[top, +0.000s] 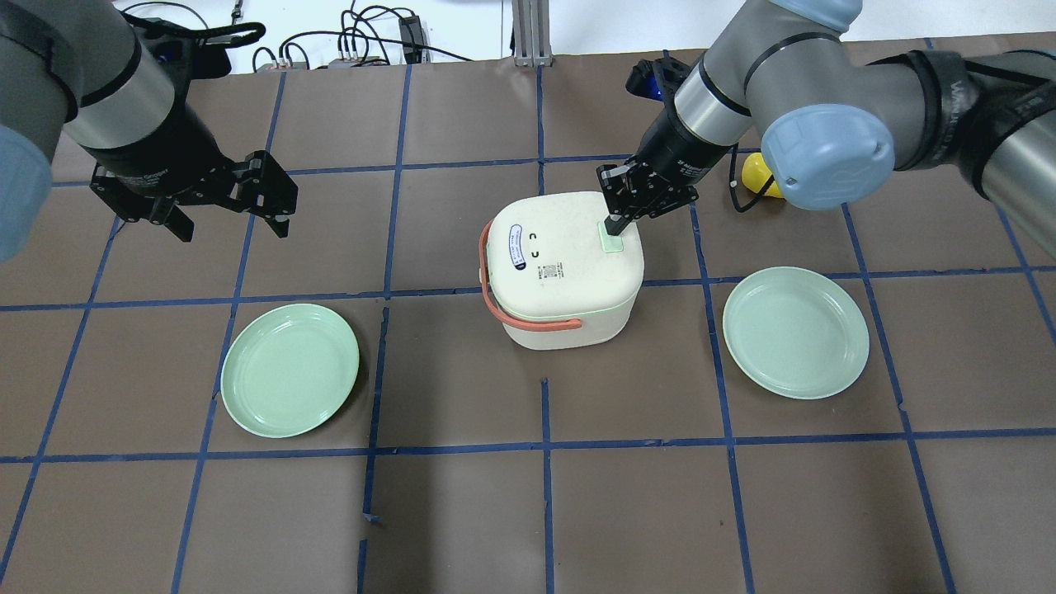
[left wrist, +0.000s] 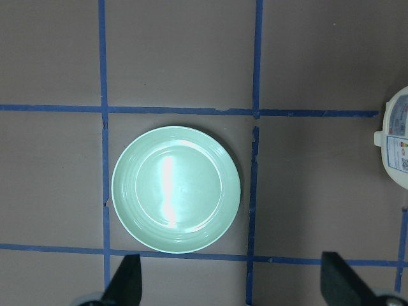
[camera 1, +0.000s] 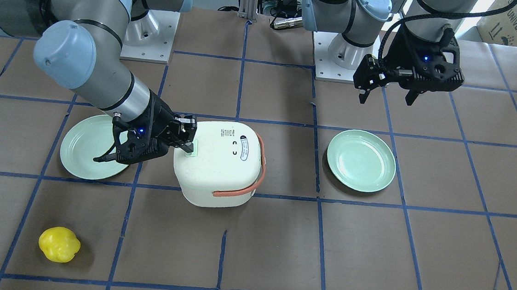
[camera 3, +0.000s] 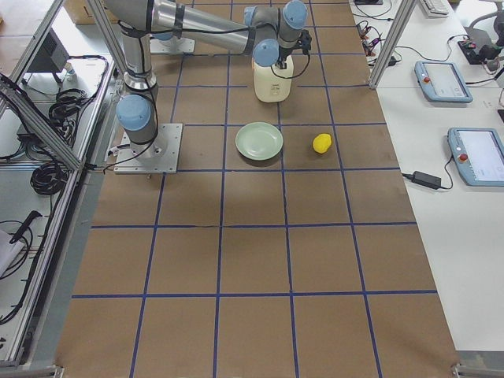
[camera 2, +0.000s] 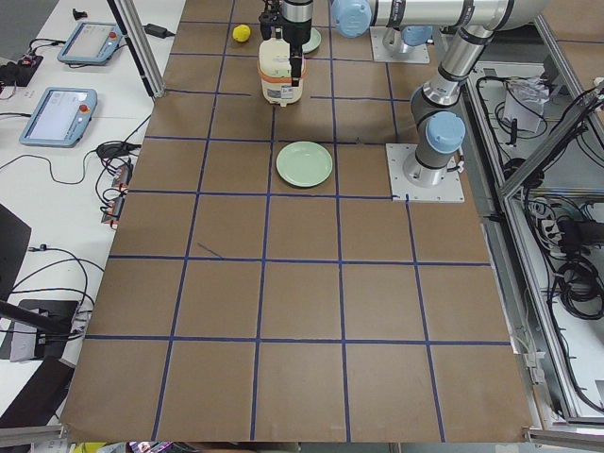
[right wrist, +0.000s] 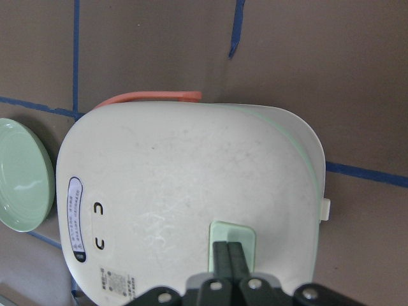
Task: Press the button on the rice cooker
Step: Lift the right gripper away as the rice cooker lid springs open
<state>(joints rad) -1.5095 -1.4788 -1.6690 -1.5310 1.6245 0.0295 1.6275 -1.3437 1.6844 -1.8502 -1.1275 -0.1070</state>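
Observation:
The white rice cooker (camera 1: 220, 165) stands mid-table with its lid closed and its salmon-orange handle (camera 1: 261, 163) down at its side; the pot inside is hidden. It also shows in the overhead view (top: 561, 272). A pale green button (right wrist: 233, 233) sits at the lid's edge. My right gripper (right wrist: 229, 252) is shut, and its joined fingertips rest on that button; it shows the same way from overhead (top: 612, 224) and from the front (camera 1: 189, 148). My left gripper (top: 233, 231) is open and empty, hovering well to the cooker's left, above a green plate (left wrist: 175, 188).
Two green plates lie on either side of the cooker (top: 289, 369) (top: 796, 332). A yellow fruit-like object (camera 1: 59, 244) lies on the far side of the table, behind my right arm in the overhead view (top: 755, 177). Blue tape lines grid the brown table.

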